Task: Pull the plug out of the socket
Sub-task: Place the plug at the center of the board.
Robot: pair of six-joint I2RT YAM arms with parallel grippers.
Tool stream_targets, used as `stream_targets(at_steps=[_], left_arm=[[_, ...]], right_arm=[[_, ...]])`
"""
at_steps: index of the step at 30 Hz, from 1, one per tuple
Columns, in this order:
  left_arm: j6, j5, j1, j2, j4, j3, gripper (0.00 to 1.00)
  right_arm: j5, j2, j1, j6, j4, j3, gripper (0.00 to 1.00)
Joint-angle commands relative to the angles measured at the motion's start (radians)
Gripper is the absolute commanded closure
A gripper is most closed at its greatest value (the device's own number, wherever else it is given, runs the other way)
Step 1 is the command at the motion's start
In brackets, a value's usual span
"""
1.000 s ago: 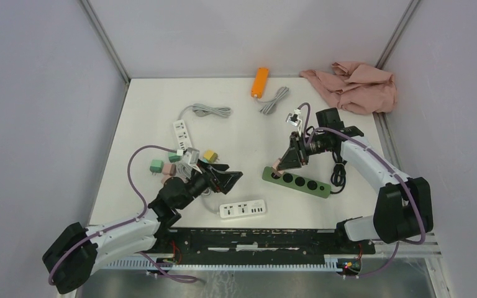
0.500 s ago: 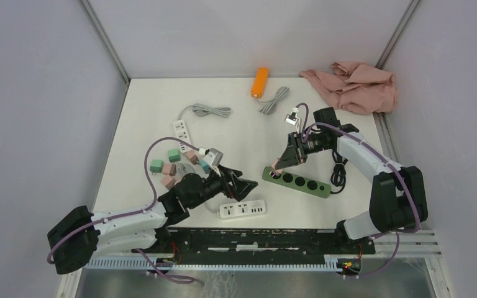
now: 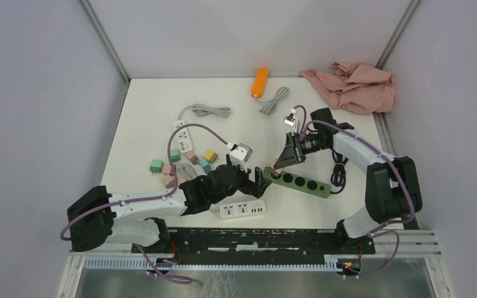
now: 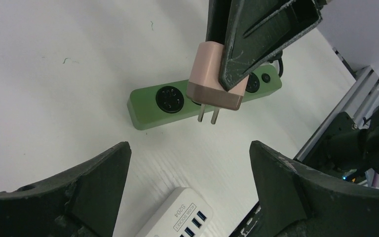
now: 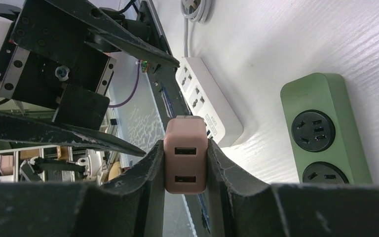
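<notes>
Much bare table (image 4: 54, 74) seen beside strip (image 4: 145, 106) end, left fingers (image 4: 94, 173) spread wide, pink plug (image 4: 212, 74) pinched by right fingers (image 4: 256, 34), two prongs (image 4: 202, 112) bared.

A robotics lab bench: a white table (image 3: 161, 99) enclosed by grey panels (image 3: 37, 93) on aluminium posts (image 3: 104, 37).

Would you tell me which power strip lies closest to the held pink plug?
The green power strip, right by the pink plug; the others, white or orange, lie farther off.
</notes>
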Motion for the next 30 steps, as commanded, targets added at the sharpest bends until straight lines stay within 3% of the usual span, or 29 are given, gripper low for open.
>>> stream_targets(at_steps=[1,6,11,14,19,22,24,27,30], left_arm=[[0.056,-0.052,-0.007,0.094,-0.020,0.123,0.06],[0.054,-0.036,-0.008,0.227,-0.052,0.243,0.12],[0.041,-0.059,-0.008,0.312,-0.070,0.317,0.25],[0.037,-0.081,-0.008,0.342,-0.098,0.351,0.38],[0.055,-0.078,-0.008,0.361,-0.114,0.375,0.69],[0.062,-0.072,-0.008,0.359,-0.116,0.371,0.88],[0.062,-0.077,-0.007,0.351,-0.116,0.358,0.96],[0.056,-0.095,-0.006,0.329,-0.116,0.320,0.97],[0.038,-0.124,-0.003,0.287,-0.114,0.264,0.97]], right_arm=[[-0.028,0.002,-0.004,0.025,0.026,0.042,0.96],[-0.023,0.003,-0.004,0.028,0.025,0.042,0.96],[-0.024,0.002,-0.005,0.027,0.026,0.044,0.96],[-0.024,0.001,-0.004,0.028,0.024,0.044,0.96],[-0.025,0.000,-0.004,0.026,0.022,0.044,0.94],[-0.024,-0.001,-0.004,0.020,0.019,0.046,0.82],[-0.026,-0.007,-0.004,0.003,0.013,0.049,0.71],[-0.027,-0.018,-0.004,-0.054,-0.013,0.063,0.49],[-0.028,-0.033,-0.003,-0.110,-0.038,0.078,0.34]])
